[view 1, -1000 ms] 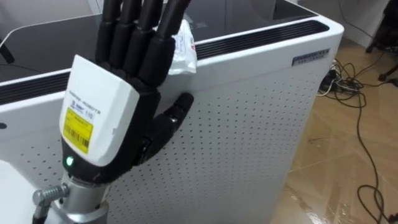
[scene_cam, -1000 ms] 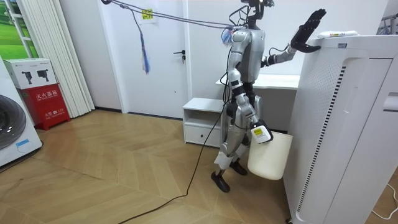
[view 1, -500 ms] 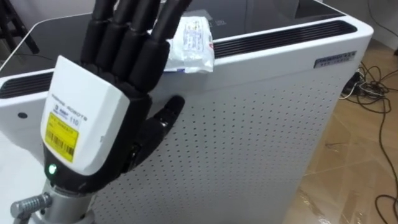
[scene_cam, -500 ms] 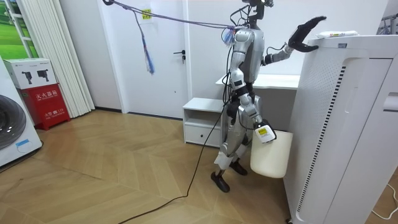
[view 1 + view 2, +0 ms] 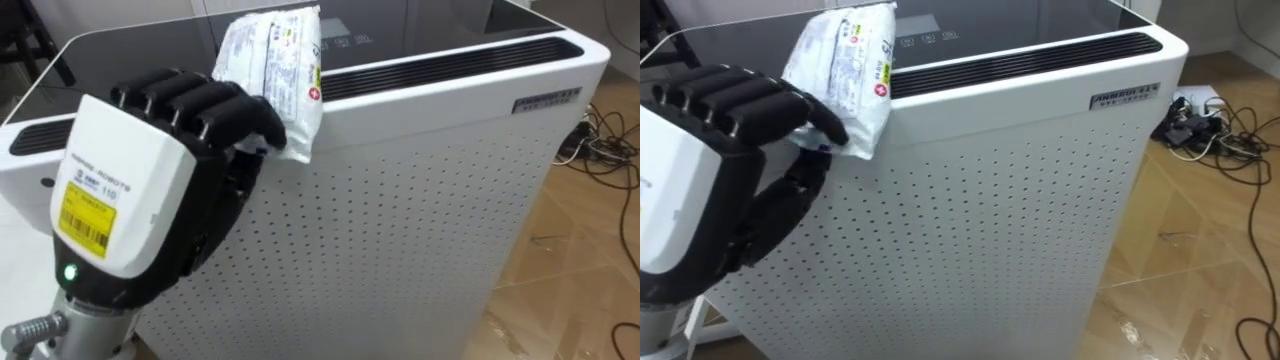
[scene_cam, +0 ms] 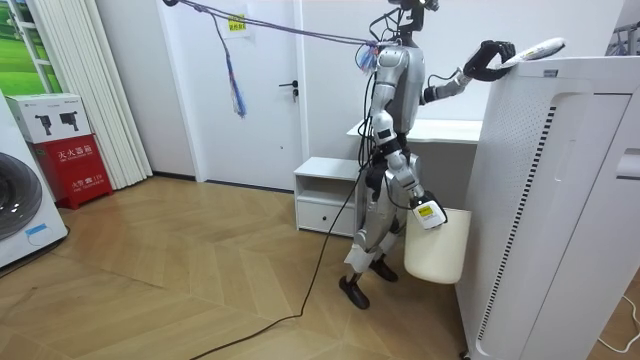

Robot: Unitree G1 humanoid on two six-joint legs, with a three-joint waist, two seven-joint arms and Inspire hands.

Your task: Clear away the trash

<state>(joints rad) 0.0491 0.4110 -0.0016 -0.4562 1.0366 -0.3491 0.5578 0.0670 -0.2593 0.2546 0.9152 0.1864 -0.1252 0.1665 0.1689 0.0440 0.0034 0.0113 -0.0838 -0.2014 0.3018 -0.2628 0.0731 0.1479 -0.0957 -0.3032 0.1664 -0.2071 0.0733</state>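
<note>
Left eye view: we see left hand (image 5: 130,210) curled round wrapper (image 5: 275,65) edge atop purifier (image 5: 420,200); thin pinch, we reckon it may slip.

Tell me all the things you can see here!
Machine: one, white, dotted front, black top, before the robot.
Packet: one, white, printed, held at the machine's top edge.
Bin: one, cream, low beside the machine.
Cables: several, dark, on the wooden floor.
Side cabinet: one, white, behind the robot.
Red box: one, room view's left.
Left hand: black, white-backed, curled round the packet.
Right hand: at the bin's rim.
</note>
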